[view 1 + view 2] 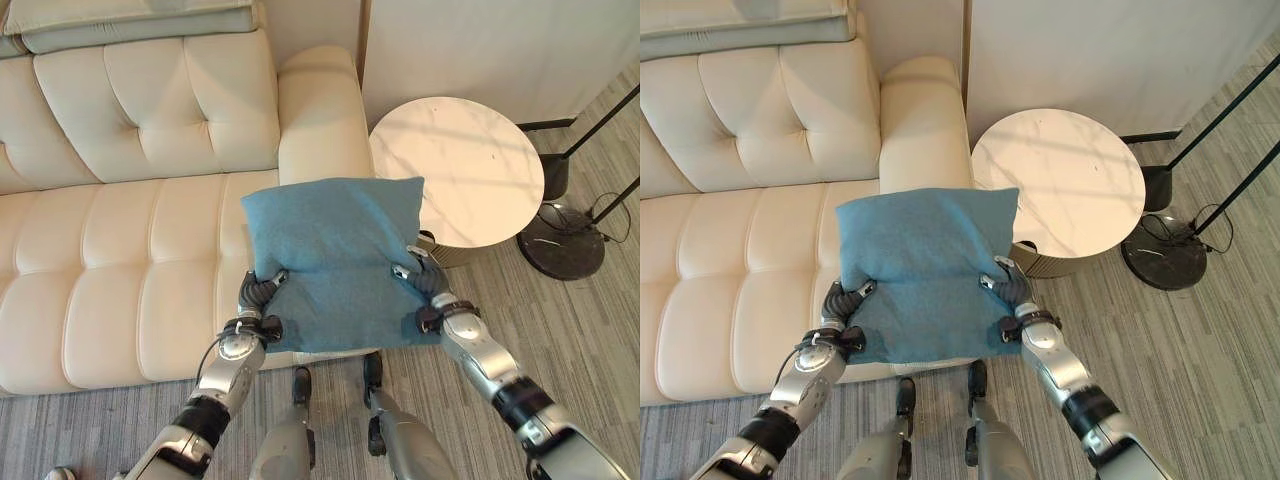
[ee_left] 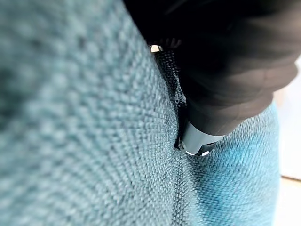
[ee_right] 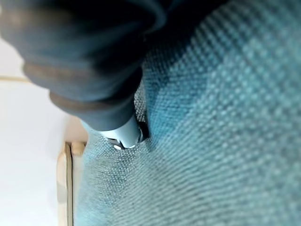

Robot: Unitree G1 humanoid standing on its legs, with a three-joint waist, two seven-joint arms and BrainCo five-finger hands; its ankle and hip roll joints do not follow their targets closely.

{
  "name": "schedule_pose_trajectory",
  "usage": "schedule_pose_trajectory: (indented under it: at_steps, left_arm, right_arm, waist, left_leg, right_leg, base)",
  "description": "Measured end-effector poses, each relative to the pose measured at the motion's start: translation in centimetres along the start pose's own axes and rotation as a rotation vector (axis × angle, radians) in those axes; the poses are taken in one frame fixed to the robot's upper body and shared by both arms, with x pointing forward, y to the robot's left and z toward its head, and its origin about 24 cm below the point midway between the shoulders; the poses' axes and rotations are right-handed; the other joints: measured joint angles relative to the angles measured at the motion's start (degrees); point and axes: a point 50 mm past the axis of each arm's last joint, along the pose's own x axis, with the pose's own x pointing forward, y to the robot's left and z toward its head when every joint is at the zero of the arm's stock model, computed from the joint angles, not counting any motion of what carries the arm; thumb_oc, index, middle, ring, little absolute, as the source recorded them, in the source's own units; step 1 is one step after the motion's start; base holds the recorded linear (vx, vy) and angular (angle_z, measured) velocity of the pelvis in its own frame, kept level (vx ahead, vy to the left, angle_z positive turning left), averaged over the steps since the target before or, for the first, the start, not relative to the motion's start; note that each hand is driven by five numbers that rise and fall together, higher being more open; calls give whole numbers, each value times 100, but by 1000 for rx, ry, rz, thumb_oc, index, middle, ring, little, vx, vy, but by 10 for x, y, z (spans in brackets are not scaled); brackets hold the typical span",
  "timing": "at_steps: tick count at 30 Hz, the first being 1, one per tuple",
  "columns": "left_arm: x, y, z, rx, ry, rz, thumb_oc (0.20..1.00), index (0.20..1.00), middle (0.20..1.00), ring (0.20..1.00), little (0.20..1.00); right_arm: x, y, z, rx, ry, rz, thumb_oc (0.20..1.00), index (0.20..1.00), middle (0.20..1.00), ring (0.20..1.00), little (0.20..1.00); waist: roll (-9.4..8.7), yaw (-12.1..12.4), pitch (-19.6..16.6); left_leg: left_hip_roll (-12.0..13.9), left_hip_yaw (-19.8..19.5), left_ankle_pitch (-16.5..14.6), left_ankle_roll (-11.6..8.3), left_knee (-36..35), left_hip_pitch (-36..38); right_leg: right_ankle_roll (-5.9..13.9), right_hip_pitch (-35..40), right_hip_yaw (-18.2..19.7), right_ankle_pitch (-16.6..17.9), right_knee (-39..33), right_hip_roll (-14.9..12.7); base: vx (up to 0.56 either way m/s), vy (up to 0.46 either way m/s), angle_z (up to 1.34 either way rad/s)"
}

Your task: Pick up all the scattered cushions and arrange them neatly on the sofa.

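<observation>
Together the left hand [image 1: 262,292] and right hand [image 1: 424,280] pinch the square teal woven cushion's [image 1: 335,240] left and right sides. It hangs level over the cream tufted leather sofa's [image 1: 120,260] front edge by the armrest, seat just beyond.

A cream tufted leather sofa [image 1: 120,250] stands against a pale wall [image 1: 480,45]; grey-green cushions [image 1: 130,22] lie along its back; just beside its armrest [image 1: 322,115] sits a round white marble-topped side table [image 1: 458,170]; a black floor-lamp base [image 1: 560,240] rests on grey striped carpet [image 1: 580,340].
</observation>
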Motion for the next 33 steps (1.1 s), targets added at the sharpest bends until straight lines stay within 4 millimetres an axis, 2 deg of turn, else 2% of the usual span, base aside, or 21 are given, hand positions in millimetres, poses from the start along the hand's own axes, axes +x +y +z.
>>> schedule_pose_trajectory:
  at_steps: [5, 10, 12, 13, 14, 15, 16, 17, 18, 20, 21, 22, 23, 24, 25, 26, 27, 28, 29, 30, 33]
  left_arm:
    - [-20, 2, 16, -8, -87, -51, 200, 200, 200, 200, 200]
    - [-38, 16, 38, 3, -199, -47, 200, 200, 200, 200, 200]
    - [-42, 18, 45, 7, -237, -50, 200, 200, 200, 200, 200]
    - [-40, 20, 50, 15, -257, -44, 200, 200, 200, 200, 200]
    - [-38, 19, 54, 26, -274, -47, 200, 200, 200, 200, 200]
    - [-37, 20, 57, 47, -290, -51, 200, 200, 200, 200, 200]
    - [-36, 19, 58, 58, -296, -56, 200, 200, 200, 200, 200]
    - [-36, 17, 58, 52, -296, -61, 200, 200, 200, 200, 200]
    - [-36, 15, 57, 55, -296, -69, 200, 200, 200, 200, 200]
    - [-36, 16, 57, 60, -292, -72, 200, 200, 200, 200, 200]
    - [-37, 17, 56, 60, -291, -68, 200, 200, 200, 200, 200]
    - [-36, 18, 57, 61, -294, -67, 200, 200, 200, 200, 200]
    - [-37, 18, 57, 60, -296, -65, 200, 200, 200, 200, 200]
    - [-37, 18, 57, 60, -296, -65, 200, 200, 200, 200, 200]
    - [-40, 16, 52, 41, -279, -61, 200, 200, 200, 200, 200]
    - [-41, 16, 51, 39, -278, -60, 200, 200, 200, 200, 200]
    - [-41, 17, 49, 38, -269, -58, 200, 200, 200, 200, 200]
    - [-42, 16, 48, 36, -265, -59, 200, 200, 200, 200, 200]
    - [-42, 13, 47, 23, -262, -63, 200, 200, 200, 200, 200]
    - [-42, 12, 46, 20, -260, -66, 200, 200, 200, 200, 200]
    - [-40, 9, 47, 28, -255, -87, 200, 200, 200, 200, 200]
  right_arm:
    - [-29, -7, 11, 43, -71, 35, 200, 200, 200, 200, 200]
    - [-48, 1, 52, 61, -258, 113, 200, 200, 200, 200, 200]
    - [-54, 3, 64, 72, -321, 130, 200, 200, 200, 200, 200]
    - [-54, 5, 68, 77, -351, 141, 200, 200, 200, 200, 200]
    - [-54, 6, 70, 73, -363, 139, 200, 200, 200, 200, 200]
    - [-52, 8, 71, 69, -373, 142, 200, 200, 200, 200, 200]
    - [-53, 7, 71, 61, -374, 134, 200, 200, 200, 200, 200]
    - [-55, 4, 67, 49, -360, 123, 200, 200, 200, 200, 200]
    - [-56, 2, 66, 41, -354, 120, 200, 200, 200, 200, 200]
    - [-56, 2, 66, 25, -353, 120, 200, 200, 200, 200, 200]
    - [-56, 3, 67, 6, -361, 121, 200, 200, 200, 200, 200]
    - [-55, 3, 68, -4, -366, 124, 200, 200, 200, 200, 200]
    - [-54, 4, 70, -8, -376, 126, 200, 200, 200, 200, 200]
    - [-54, 4, 70, -8, -376, 126, 200, 200, 200, 200, 200]
    - [-54, 1, 71, -26, -384, 122, 200, 200, 200, 200, 200]
    - [-54, 0, 73, -41, -389, 124, 200, 200, 200, 200, 200]
    - [-53, 0, 70, -40, -375, 123, 200, 200, 200, 200, 200]
    - [-53, -1, 69, -55, -368, 118, 200, 200, 200, 200, 200]
    - [-53, -4, 68, -78, -363, 107, 200, 200, 200, 200, 200]
    - [-53, -4, 68, -79, -361, 102, 200, 200, 200, 200, 200]
    - [-54, -5, 68, -81, -363, 90, 200, 200, 200, 200, 200]
  waist:
    - [-19, -65, -202]
    - [-82, -105, -532]
    - [-142, -118, -616]
    - [-223, -121, -679]
    - [-286, -150, -696]
    - [-291, -145, -690]
    - [-249, -204, -664]
    - [-134, -228, -677]
    - [-86, -246, -666]
    - [-64, -179, -658]
    - [-61, -51, -653]
    - [-67, -9, -654]
    - [-24, 164, -653]
    - [-24, 164, -653]
    - [311, 327, -606]
    - [489, 451, -597]
    - [517, 515, -590]
    - [547, 526, -584]
    - [587, 505, -535]
    - [532, 448, -502]
    - [89, 197, -392]
  left_leg:
    - [-74, 63, -62, 94, 33, 279]
    - [-135, 475, -170, 156, 36, 536]
    - [-176, 620, -197, 196, 39, 576]
    - [-195, 796, -229, 247, 47, 573]
    - [-190, 871, -248, 284, 228, 399]
    - [-145, 1014, -293, 346, 245, 385]
    - [-49, 1064, -135, 446, 269, 274]
    - [89, 943, -136, 471, 300, 212]
    - [153, 779, -17, 416, 384, 119]
    - [171, 626, 56, 391, 446, 32]
    - [170, 412, 158, 312, 534, -122]
    - [162, 352, 164, 286, 591, -213]
    - [161, 295, 272, 214, 605, -393]
    - [161, 295, 272, 214, 605, -393]
    - [342, 44, 533, 69, 495, -656]
    - [454, -109, 599, -46, 422, -866]
    - [460, -146, 340, -103, 462, -1054]
    - [486, -157, 201, -29, 437, -1144]
    - [547, -120, 0, -175, 442, -1320]
    - [555, 26, -247, -317, 490, -1393]
    - [192, 353, -373, -127, 1431, -1452]
  right_leg:
    - [-84, 215, 168, 55, 2, -23]
    - [-19, 297, 548, 107, 3, -4]
    - [85, 254, 699, 173, 5, -3]
    - [243, 186, 843, 166, 13, -25]
    - [302, -2, 857, 389, 127, -31]
    - [701, -114, 821, 445, 180, -30]
    - [789, -255, 683, -115, 738, -34]
    - [558, -421, 577, -709, 1706, 64]
    - [607, -350, 634, -1188, 2373, 95]
    - [686, -133, 656, -1715, 2831, 68]
    - [724, 200, 811, -2192, 2916, 89]
    - [703, 234, 836, -2303, 2882, 82]
    - [530, 266, 841, -2576, 2678, 141]
    - [530, 266, 841, -2576, 2678, 141]
    - [-69, 117, 684, -2287, 2470, 413]
    - [-214, -84, 631, -2199, 2467, 547]
    - [-375, -197, 504, -2156, 2457, 637]
    - [-413, -302, 557, -2061, 2520, 732]
    - [-595, -422, 388, -1956, 2574, 724]
    - [-696, -458, 194, -1841, 2493, 576]
    - [-744, -291, -60, -1464, 1807, 6]
  base:
    - [61, 121, -16]
    - [-77, 119, -38]
    - [-215, 37, -48]
    - [-388, 14, -62]
    - [-494, 24, -71]
    - [-308, 8, -40]
    - [-339, -20, -16]
    - [-306, -67, 32]
    - [-238, -62, 45]
    - [-264, -100, 54]
    - [-265, -94, 57]
    - [-213, -65, 65]
    - [-254, -75, 28]
    - [-396, -113, 48]
    - [-457, -101, 44]
    - [-457, -70, 70]
    - [-445, -16, 56]
    - [-514, 46, 75]
    - [-364, 51, 69]
    - [-390, 45, 99]
    - [-167, 20, 79]
